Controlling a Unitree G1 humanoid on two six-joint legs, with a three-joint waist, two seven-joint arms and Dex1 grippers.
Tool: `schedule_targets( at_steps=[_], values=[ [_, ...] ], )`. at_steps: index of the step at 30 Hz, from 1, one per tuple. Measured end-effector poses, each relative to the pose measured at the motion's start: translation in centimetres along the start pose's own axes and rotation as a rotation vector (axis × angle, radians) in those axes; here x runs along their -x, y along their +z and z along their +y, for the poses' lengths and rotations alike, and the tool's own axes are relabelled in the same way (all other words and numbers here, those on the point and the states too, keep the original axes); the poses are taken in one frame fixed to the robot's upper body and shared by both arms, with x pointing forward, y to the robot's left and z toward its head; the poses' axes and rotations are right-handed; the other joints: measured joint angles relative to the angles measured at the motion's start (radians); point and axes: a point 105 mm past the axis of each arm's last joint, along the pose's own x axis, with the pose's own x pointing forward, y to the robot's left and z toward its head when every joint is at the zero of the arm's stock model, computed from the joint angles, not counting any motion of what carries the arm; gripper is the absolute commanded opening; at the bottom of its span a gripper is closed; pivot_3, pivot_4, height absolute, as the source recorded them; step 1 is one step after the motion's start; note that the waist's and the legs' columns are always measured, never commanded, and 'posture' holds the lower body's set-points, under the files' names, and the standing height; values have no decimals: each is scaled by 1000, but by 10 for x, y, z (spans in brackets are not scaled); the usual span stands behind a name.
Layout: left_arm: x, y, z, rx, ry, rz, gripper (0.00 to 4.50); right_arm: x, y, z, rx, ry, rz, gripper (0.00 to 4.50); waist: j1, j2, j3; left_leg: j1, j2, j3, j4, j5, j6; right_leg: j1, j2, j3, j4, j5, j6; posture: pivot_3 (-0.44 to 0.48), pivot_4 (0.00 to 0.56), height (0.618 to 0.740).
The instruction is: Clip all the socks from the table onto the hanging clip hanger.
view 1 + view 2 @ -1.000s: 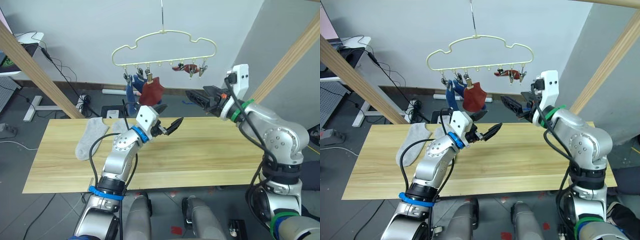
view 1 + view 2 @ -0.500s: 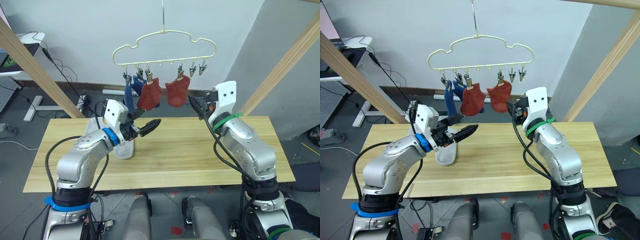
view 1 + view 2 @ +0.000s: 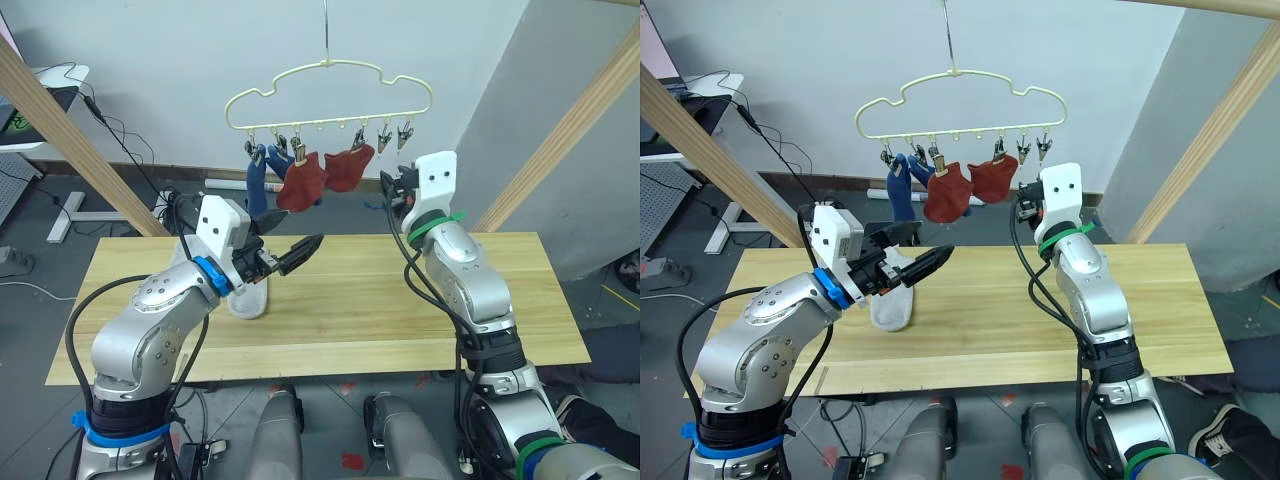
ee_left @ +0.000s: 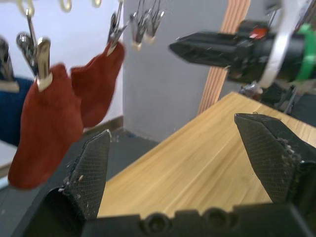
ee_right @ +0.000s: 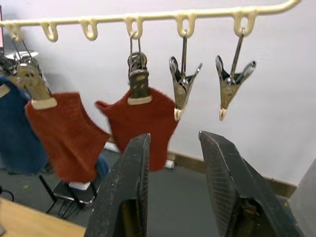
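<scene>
A: Pale wood table (image 3: 400, 300) is stretching across the lower middle, w/ grey wall behind. What's sitting nearest?

B: Nearest is the left gripper (image 3: 290, 255), hovering over the table's left half. Its two black fingers are standing wide apart in the left wrist view, w/ nothing between them.

A: And the socks still waiting?

B: One light grey sock (image 3: 892, 300) is lying flat on the table, just below and slightly behind that left gripper, toward the robot's left. Its long axis is running roughly front-to-back, toe end pointing at the near edge. Part of it is hiding behind the arm, so I can't tell whether a second grey one is lying w/ it.

A: So which arm is closer to it?

B: Left arm, by far. I'm judging the next pick as the left gripper's: it's needing to turn down and back toward the sock, since it's pointing away over the bare planks.

A: And the right side?

B: Right gripper (image 5: 173, 163) is raised farther back, near the clip hanger (image 3: 330, 95), fingers parted w/ a narrow gap and holding nothing. It's sitting just below the row of clips.

A: What's hanging already?

B: Two blue socks (image 3: 258, 185) at the left end, then two rust red socks (image 5: 143, 123) beside them. Two empty clips (image 5: 205, 86) are dangling at the right end, right above the right gripper.
</scene>
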Motion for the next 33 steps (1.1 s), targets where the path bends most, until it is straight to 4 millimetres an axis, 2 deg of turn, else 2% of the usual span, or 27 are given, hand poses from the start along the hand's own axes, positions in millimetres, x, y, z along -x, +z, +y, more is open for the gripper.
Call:
schedule_targets(
  at_steps=[7,14,27,33],
  values=[
    [0,6,-3,-11,-11,-30,4500,-23,11,-6,-3,-63,-44,1642,4,0,0,0,0,0,0,0,0,0,0,0,0,0,0,88,258,740],
    [0,9,-2,-16,-3,-35,4500,-36,11,-8,-18,-84,-52,1642,13,0,0,0,0,0,0,0,0,0,0,0,0,0,0,97,262,740],
    [1,11,2,-22,16,-39,4500,-46,11,-9,-45,-105,-67,1642,22,0,0,0,0,0,0,0,0,0,0,0,1,0,0,98,259,740],
    [1,11,2,-23,16,-40,4500,-51,19,-9,-57,-110,-88,1642,22,0,0,0,0,0,0,0,0,0,0,0,1,0,0,97,259,740]
  ],
)
